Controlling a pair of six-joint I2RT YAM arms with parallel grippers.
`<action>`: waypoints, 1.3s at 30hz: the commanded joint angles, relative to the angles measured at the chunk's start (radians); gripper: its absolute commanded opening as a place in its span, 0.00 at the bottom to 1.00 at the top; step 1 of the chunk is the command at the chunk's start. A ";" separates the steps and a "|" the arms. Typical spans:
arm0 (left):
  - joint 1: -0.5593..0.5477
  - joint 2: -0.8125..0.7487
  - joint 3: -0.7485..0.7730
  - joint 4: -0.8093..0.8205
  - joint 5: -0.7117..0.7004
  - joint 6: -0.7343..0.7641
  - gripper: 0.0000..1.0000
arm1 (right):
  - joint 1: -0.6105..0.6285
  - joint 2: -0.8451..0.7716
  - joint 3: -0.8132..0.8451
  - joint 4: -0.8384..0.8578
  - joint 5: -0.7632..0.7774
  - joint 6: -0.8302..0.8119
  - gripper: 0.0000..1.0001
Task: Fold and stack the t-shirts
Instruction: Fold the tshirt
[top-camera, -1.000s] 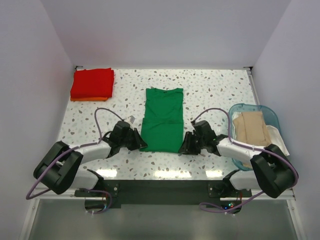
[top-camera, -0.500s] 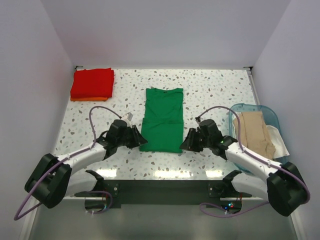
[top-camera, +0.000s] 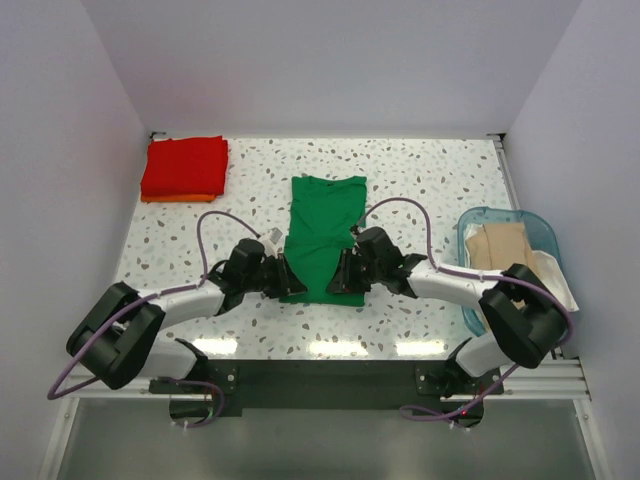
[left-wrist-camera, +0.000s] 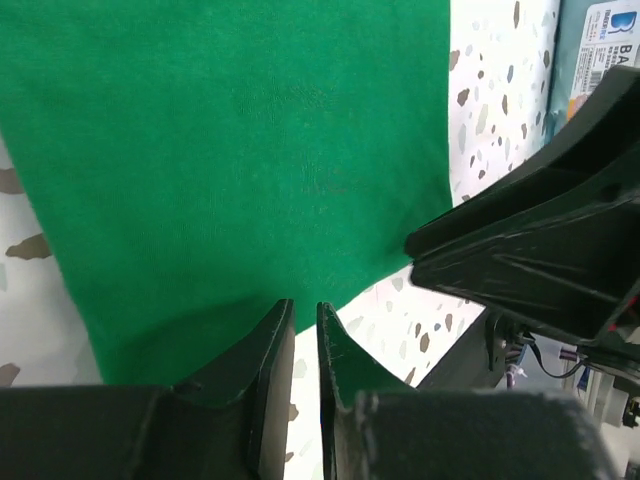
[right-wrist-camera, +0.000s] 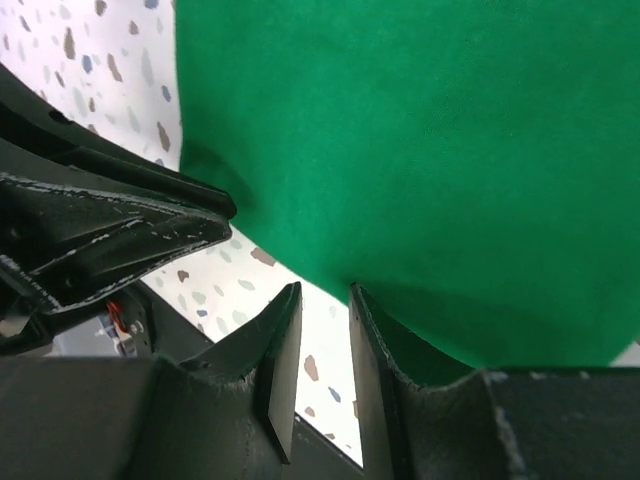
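white arms (top-camera: 190, 300), black joints — purple cables (top-camera: 215, 222).

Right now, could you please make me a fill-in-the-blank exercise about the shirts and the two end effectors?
1. Both end effectors hover over the near hem of the ____ t-shirt.
2. The red t-shirt lies folded on top of an ____ one.
3. The beige t-shirt rests inside the blue ____.

Missing words: green; orange; basket
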 joint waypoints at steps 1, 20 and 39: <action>-0.011 0.030 0.025 0.074 0.021 -0.003 0.19 | 0.011 0.040 0.006 0.096 0.007 0.021 0.29; -0.009 -0.040 -0.073 -0.087 -0.118 0.009 0.18 | -0.051 -0.228 -0.272 -0.062 0.108 0.052 0.31; 0.029 -0.343 -0.103 -0.351 -0.207 -0.015 0.51 | -0.167 -0.357 -0.332 -0.091 0.031 0.067 0.39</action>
